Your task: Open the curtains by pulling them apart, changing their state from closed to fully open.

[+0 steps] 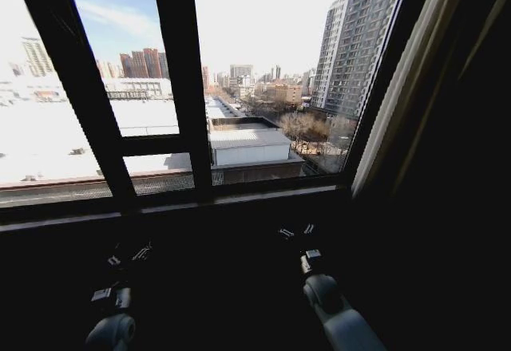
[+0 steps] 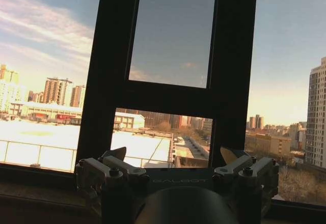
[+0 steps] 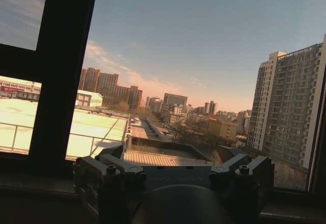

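Note:
A bunched curtain (image 1: 399, 104) hangs as a narrow greyish-beige strip at the right edge of the window, leaving the glass uncovered. Any curtain on the left side is out of view. Both arms are held low in the dark below the sill. My left gripper (image 1: 128, 257) sits at the lower left and my right gripper (image 1: 297, 235) at lower centre-right, both well apart from the fabric. In the left wrist view my left gripper (image 2: 173, 157) is open with nothing in it and faces the panes. In the right wrist view my right gripper (image 3: 169, 154) is open the same way.
Black window frame bars (image 1: 185, 88) split the glass into panes, with a crossbar (image 1: 148, 143) at mid height. A dark sill (image 1: 239, 203) runs below the glass. City rooftops and a tall tower (image 1: 359, 40) lie outside. The wall right of the curtain is dark.

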Tool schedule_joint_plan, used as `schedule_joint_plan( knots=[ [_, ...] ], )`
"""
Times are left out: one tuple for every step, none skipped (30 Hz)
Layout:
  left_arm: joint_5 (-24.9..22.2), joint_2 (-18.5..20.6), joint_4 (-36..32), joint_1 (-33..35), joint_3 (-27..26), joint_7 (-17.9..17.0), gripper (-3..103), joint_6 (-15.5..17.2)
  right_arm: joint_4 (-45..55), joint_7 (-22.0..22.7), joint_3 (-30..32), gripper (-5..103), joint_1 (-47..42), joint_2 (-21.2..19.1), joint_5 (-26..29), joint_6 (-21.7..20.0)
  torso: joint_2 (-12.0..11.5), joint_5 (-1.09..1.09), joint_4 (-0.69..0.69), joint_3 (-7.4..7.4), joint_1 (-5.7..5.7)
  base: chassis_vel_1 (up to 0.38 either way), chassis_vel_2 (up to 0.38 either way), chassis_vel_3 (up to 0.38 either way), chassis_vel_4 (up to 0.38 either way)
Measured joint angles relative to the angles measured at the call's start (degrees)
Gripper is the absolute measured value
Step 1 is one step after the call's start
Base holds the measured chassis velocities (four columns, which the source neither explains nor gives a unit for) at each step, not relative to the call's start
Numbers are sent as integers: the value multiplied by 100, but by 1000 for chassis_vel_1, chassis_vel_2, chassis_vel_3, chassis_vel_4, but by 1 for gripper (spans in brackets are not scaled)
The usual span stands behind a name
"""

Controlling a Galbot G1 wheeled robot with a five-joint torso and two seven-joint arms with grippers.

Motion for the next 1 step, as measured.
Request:
schedule_joint_plan(
  knots=[
    [0, 0, 0, 0, 0, 0, 100, 0, 0, 0, 0, 100, 0, 0, 0, 0, 0, 0, 0, -1, -2, 136, 43, -143, -18]
  ],
)
